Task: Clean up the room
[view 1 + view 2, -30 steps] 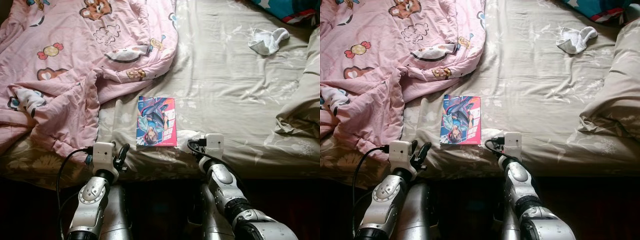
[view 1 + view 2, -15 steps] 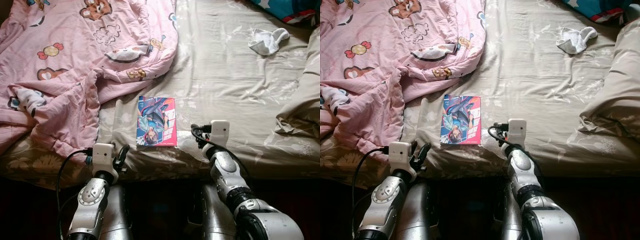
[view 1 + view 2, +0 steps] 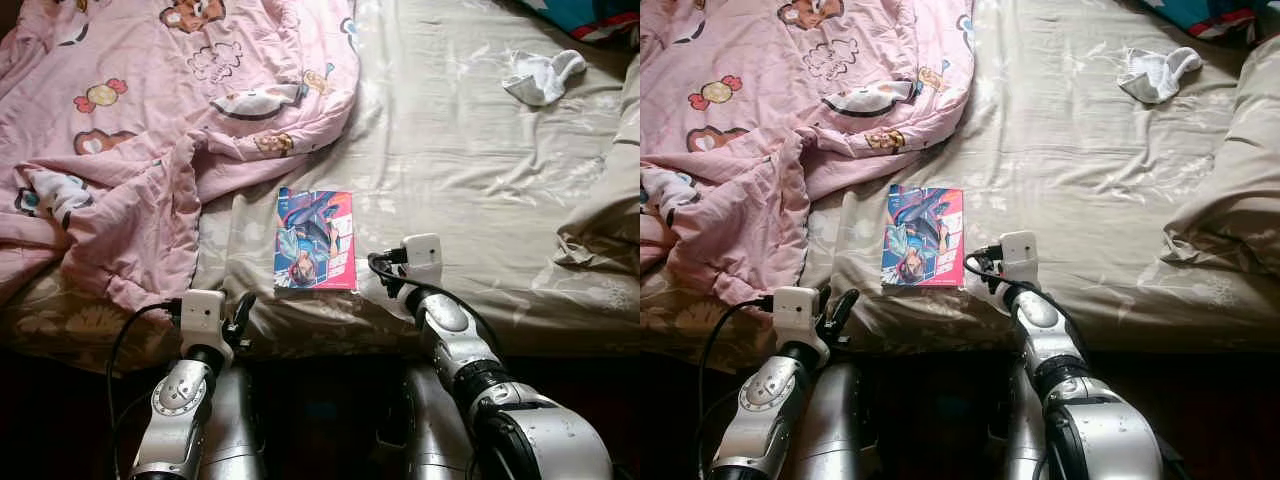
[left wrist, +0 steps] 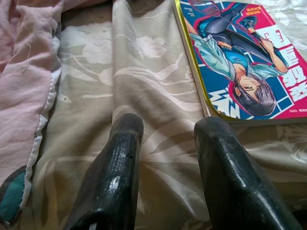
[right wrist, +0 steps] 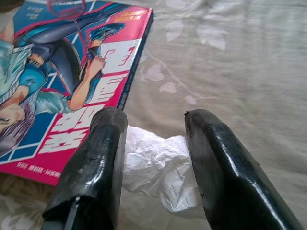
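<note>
Since half a second ago the right gripper (image 5: 152, 158) has shifted slightly leftward toward the book (image 3: 315, 239), its open fingers (image 5: 93, 163) now straddling a crumpled white tissue (image 5: 156, 167) lying just beside the book's corner. Beige floral sheet (image 3: 480, 180) covers the bed; a rumpled pink quilt (image 3: 150, 120) with cartoon prints is heaped on the left side, a white sock (image 3: 542, 77) lies far back on the right, and a beige pillow (image 3: 1230, 200) sits at the right edge. Pink and blue, the book's cover shows a drawn figure. At the bed's near edge, the left gripper (image 4: 165, 158) rests open, near the book.
</note>
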